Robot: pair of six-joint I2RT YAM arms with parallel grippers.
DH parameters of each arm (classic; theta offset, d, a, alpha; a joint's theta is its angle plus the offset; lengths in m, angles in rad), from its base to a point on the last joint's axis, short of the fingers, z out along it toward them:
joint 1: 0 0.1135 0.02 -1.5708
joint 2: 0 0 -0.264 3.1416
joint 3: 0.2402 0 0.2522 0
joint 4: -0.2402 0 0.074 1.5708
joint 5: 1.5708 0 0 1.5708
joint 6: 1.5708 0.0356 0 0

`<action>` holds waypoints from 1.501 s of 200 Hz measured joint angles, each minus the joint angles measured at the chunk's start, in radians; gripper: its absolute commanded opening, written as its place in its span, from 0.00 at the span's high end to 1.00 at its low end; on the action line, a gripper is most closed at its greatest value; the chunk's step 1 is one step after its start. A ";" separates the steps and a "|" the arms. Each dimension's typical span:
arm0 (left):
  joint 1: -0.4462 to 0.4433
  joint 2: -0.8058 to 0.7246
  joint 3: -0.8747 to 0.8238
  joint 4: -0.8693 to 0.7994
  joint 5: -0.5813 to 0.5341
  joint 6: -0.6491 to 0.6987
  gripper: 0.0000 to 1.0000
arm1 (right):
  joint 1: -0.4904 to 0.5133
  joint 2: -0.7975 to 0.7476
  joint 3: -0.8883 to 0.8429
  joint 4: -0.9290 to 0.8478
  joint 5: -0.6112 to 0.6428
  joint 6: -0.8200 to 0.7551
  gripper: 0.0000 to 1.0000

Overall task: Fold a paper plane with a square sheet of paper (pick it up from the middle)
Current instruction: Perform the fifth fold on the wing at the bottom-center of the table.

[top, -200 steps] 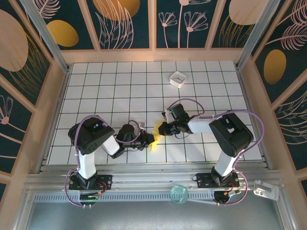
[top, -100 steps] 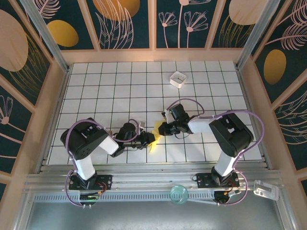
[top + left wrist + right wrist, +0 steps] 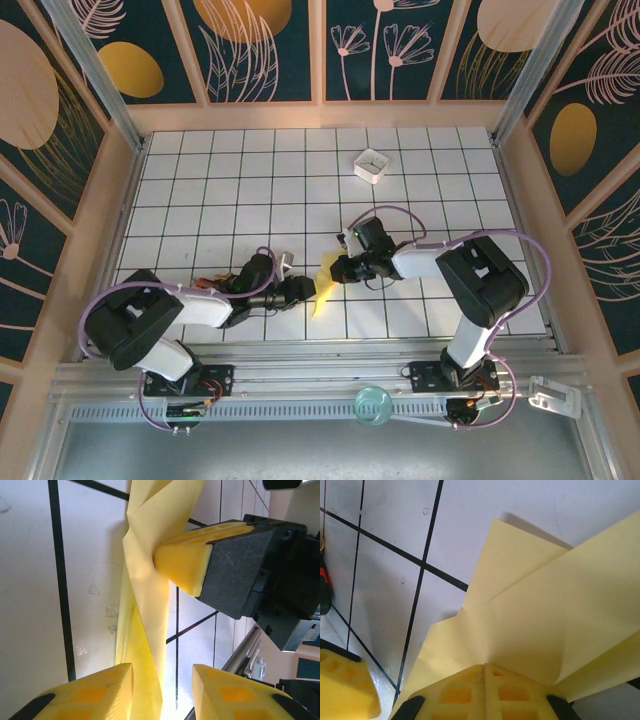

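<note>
The yellow sheet of paper [image 3: 321, 288], folded into a slim paper plane shape, stands on edge between the two grippers near the front middle of the table. My right gripper [image 3: 334, 268] is shut on its upper part; in the right wrist view the fingertips [image 3: 485, 672] meet on the paper [image 3: 545, 615]. My left gripper [image 3: 307, 290] is open, low over the table just left of the paper. In the left wrist view the paper [image 3: 150, 600] runs down between the left gripper's [image 3: 162, 695] parted pads, close to the left pad [image 3: 95, 692], and the right gripper's fingers [image 3: 182, 565] pinch it above.
A small white square box [image 3: 371, 165] sits at the back right of the gridded table [image 3: 220, 190]. A teal round object [image 3: 373, 405] lies on the metal rail in front of the arm bases. Wooden walls close in both sides and the back.
The left gripper has opened and let go of the paper. The left gripper has moved only a little. The right gripper has stayed put, holding the paper.
</note>
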 measured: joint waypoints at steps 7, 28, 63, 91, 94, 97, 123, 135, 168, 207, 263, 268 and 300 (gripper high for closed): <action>0.000 -0.005 0.003 -0.013 -0.001 0.008 0.64 | 0.000 -0.001 -0.004 0.005 0.000 0.000 1.00; -0.011 -0.002 0.018 -0.050 -0.003 0.033 0.63 | 0.000 -0.004 -0.011 0.019 0.000 0.004 1.00; -0.034 0.054 0.058 -0.070 0.005 0.055 0.65 | 0.000 -0.005 -0.017 0.030 0.000 0.008 1.00; -0.034 0.104 0.077 -0.070 0.009 0.059 0.74 | 0.000 -0.005 -0.017 0.030 0.000 0.008 1.00; -0.034 0.108 0.079 -0.070 0.010 0.059 0.76 | 0.000 -0.005 -0.017 0.030 0.000 0.008 1.00; -0.034 0.110 0.080 -0.070 0.010 0.059 0.77 | 0.000 -0.005 -0.017 0.030 0.000 0.008 1.00; -0.034 0.140 0.099 -0.063 0.012 0.063 0.88 | 0.000 -0.007 -0.017 0.029 0.000 0.008 0.97; -0.034 0.146 0.101 -0.058 0.012 0.064 0.92 | 0.000 -0.008 -0.017 0.029 0.001 0.008 0.95; -0.034 0.158 0.101 -0.043 0.012 0.063 0.99 | 0.000 -0.029 -0.017 0.004 0.012 0.007 0.88; -0.034 0.163 0.101 -0.036 0.012 0.062 0.99 | -0.011 -0.113 -0.017 -0.026 0.011 0.007 0.84; -0.034 0.168 0.101 -0.024 0.032 0.057 0.98 | -0.033 -0.189 -0.039 -0.045 0.032 0.008 0.80; -0.034 0.168 0.101 -0.023 0.033 0.057 0.98 | -0.033 -0.189 -0.039 -0.047 0.037 0.011 0.80; -0.034 0.168 0.101 -0.021 0.039 0.057 0.96 | -0.032 -0.199 -0.039 -0.062 0.081 0.027 0.76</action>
